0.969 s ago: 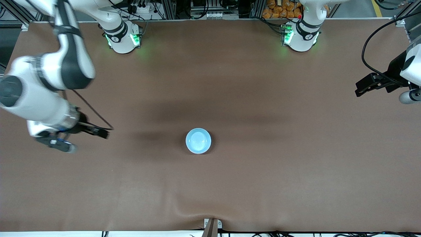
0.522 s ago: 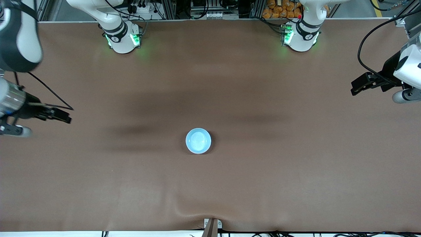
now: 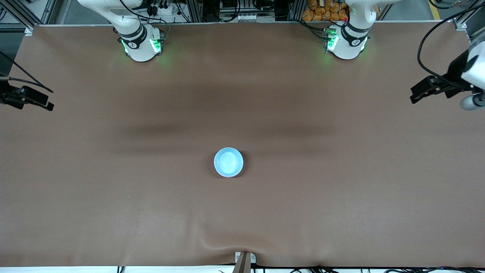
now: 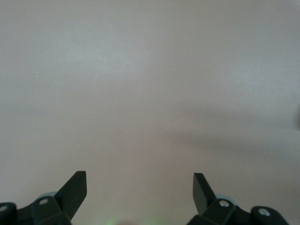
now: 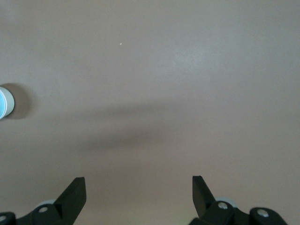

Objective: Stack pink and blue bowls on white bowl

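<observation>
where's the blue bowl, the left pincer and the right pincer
blue bowl point(image 3: 228, 162), front view, middle of its inside
left pincer point(image 4: 139, 182), left wrist view, midway between its open fingertips
right pincer point(image 5: 138, 187), right wrist view, midway between its open fingertips

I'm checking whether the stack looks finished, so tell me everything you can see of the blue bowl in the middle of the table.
The small round light blue plastic-looking bowl sits upright, mouth up, in a white bowl on the brown table, about midway between the two arms' ends. Its inside is smooth, pale and glossy, and looks empty. From above, no pink bowl shows under it. Neither gripper touches it. In the right wrist view only a sliver of it shows at the picture's edge.
</observation>
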Tool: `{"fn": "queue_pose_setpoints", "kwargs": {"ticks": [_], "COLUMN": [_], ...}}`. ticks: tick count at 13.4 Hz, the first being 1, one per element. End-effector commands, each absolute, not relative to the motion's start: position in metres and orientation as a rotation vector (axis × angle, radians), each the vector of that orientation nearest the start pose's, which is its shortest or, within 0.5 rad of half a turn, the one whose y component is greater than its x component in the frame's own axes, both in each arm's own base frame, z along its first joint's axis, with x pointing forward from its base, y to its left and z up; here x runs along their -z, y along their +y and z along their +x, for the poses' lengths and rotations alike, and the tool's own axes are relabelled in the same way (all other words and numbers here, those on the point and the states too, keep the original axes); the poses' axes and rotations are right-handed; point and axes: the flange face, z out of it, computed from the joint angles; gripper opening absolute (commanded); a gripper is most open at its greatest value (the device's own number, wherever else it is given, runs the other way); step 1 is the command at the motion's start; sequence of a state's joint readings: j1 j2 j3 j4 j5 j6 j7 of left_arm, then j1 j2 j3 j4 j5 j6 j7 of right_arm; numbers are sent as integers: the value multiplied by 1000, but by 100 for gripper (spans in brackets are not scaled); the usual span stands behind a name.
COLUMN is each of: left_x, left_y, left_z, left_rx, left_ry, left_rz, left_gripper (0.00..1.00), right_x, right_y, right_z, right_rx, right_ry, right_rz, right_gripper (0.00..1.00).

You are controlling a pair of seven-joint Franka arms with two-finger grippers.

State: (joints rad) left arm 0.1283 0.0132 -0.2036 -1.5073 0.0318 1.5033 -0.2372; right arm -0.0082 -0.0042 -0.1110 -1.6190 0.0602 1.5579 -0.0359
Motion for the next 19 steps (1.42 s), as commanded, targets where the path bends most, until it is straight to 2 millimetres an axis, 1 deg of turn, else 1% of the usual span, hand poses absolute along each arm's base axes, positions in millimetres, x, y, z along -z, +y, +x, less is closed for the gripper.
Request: {"fn": "queue_pose_setpoints", "kwargs": {"ticks": [1, 4, 5, 8, 13, 15, 17, 19], "left_x": [-642, -638, -633, -628, -636, -636, -644, -643], "left_y": [-34, -33, -32, -34, -33, -33, -32, -32], "left_z": [544, 549, 554, 562, 559, 561, 563, 561], "left_rx": [-24, -28, -25, 16, 40, 42, 71, 65], "left_ry": [-257, -255, -252, -244, -238, -228, -229, -236], "left_rz": [-3108, -3108, -3105, -3109, -3107, -3111, -3111, -3115], "left_gripper": [100, 100, 100, 100, 100, 100, 100, 100], "right_x": [-626, -626, -625, -625, -623, -623, -623, -623], "right_y": [-53, -59, -58, -54, -49, -49, -48, -46], "right_z": [541, 537, 536, 534, 537, 537, 537, 538], "right_rx": [-81, -110, -127, -146, -143, -144, -144, -146], "right_ry": [42, -37, -42, -38, -40, 7, 7, 64], "right_rz": [-3089, -3083, -3081, -3080, -3083, -3084, -3085, -3086], "right_gripper": [100, 100, 100, 100, 100, 100, 100, 100]}}
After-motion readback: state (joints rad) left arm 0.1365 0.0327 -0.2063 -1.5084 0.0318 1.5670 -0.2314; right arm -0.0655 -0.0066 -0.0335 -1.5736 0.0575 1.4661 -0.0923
